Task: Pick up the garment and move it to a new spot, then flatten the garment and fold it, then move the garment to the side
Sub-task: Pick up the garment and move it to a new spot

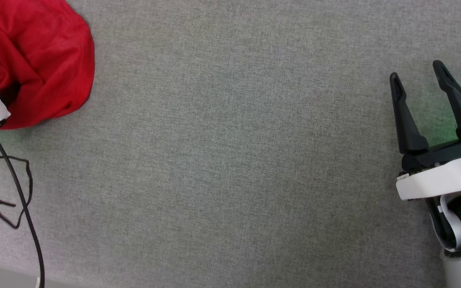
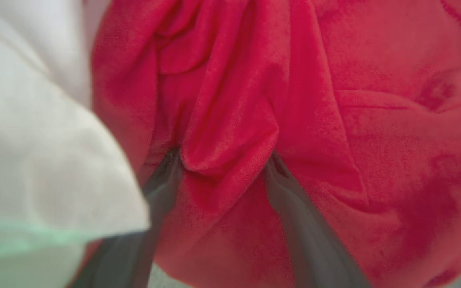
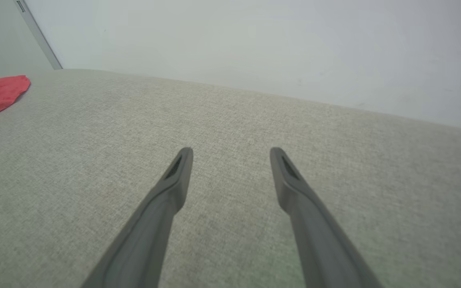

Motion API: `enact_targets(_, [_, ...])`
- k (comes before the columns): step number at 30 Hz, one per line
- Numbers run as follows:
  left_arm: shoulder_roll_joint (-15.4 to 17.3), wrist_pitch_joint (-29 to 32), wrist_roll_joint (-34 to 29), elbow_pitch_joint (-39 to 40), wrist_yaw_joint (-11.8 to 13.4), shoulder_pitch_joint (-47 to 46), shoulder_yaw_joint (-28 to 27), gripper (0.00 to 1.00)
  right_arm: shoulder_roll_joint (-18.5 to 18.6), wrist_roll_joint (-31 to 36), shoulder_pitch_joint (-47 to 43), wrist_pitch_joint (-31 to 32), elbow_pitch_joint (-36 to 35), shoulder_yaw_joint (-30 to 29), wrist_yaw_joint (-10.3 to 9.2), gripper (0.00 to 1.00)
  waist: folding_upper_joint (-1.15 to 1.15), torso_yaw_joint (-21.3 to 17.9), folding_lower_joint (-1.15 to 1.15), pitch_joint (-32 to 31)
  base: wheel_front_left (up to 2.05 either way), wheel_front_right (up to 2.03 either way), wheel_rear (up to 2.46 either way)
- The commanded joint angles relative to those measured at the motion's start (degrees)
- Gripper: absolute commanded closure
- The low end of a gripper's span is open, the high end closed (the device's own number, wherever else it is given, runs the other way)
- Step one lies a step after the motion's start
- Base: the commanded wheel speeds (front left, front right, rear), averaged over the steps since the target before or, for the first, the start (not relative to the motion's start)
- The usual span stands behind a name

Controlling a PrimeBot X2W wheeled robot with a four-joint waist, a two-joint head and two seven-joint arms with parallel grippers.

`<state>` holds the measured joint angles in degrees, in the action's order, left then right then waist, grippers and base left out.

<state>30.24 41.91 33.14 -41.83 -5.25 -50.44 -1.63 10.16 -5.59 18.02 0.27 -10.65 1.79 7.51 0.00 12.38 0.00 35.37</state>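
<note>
Crumpled garment (image 1: 42, 60) on the far-left part of the grey table (image 1: 230, 160). Left gripper (image 2: 222, 156), jaws spread wide, straddles 1 red fold of the heap. Right gripper (image 1: 416, 70), spread and empty, hangs over the table's right side. Risk: closing on that shallow fold may pinch only 1 layer, which slips out on lifting; the black cable (image 1: 18, 192) at the table's left edge may snag

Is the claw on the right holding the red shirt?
No, the right gripper stands open and empty over the grey surface, apart from the garment.
</note>
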Motion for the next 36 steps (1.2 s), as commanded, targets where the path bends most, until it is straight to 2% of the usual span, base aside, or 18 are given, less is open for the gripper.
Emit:
enact_targets(1, [-1.7, 1.7, 0.5, -1.4, 0.9, 1.2, 0.7, 0.07, 0.2, -0.5, 1.2, -0.2, -0.1, -0.1, -0.04, 0.00, 0.00, -0.1, 0.00, 0.1, 0.00, 0.00, 0.00])
enact_targets(2, [-2.0, 2.2, 0.3, -1.5, 1.1, 1.3, 0.9, 0.67, 0.2, -0.6, 1.2, -0.2, 0.0, -0.1, -0.04, 0.00, 0.00, -0.1, 0.00, 0.1, 0.00, 0.00, 0.00])
enact_targets(3, [-2.2, 2.4, 0.4, -1.5, 1.5, 1.4, 1.0, 1.00, 0.2, -0.6, 1.1, -0.2, 0.1, -0.2, -0.04, 0.00, 0.00, -0.1, 0.00, 0.1, 0.00, 0.00, 0.00])
enact_targets(7, [-1.9, 0.3, -0.6, -0.2, 1.6, 1.8, 1.4, 1.00, 0.1, -0.8, 0.9, -1.0, 0.6, -0.3, -0.04, 0.00, 0.00, 0.0, 0.00, -1.5, 0.00, 0.00, 0.00])
enact_targets(11, [-0.7, -4.5, -2.3, 1.9, 2.3, 1.5, 1.7, 1.00, -0.6, -1.0, -0.1, -1.6, 1.7, -0.3, -0.04, 0.00, 0.00, 0.2, 0.00, -4.6, 0.00, 0.00, 0.00])
enact_targets(19, [0.3, -17.6, -7.0, 6.0, 6.0, 2.2, 1.8, 1.00, -2.6, -1.6, -3.4, -3.3, 4.4, -1.1, -0.04, 0.00, 0.00, 0.4, 0.00, -13.3, 0.00, 0.00, 0.00])
enact_targets(25, [-0.8, -25.7, -8.4, 7.7, 8.1, 4.4, 1.4, 1.00, -4.3, -2.0, -6.7, -4.3, 5.7, -2.8, -0.04, 0.00, 0.00, -0.1, 0.00, -20.0, 0.00, 0.00, 0.00])
enact_targets(30, [-2.0, -31.9, -8.9, 9.1, 8.6, 7.2, 1.4, 1.00, -5.5, -2.0, -9.8, -4.7, 6.1, -4.2, -0.04, 0.00, 0.00, -1.3, 0.00, -24.9, 0.00, 0.00, 0.00])
enact_targets(36, [-4.2, -35.4, -8.4, 12.8, 8.8, 11.1, 2.0, 1.00, -6.5, -2.3, -12.9, -4.5, 6.1, -5.2, -0.04, 0.00, 0.00, -3.8, 0.00, -29.2, 0.00, 0.00, 0.00])
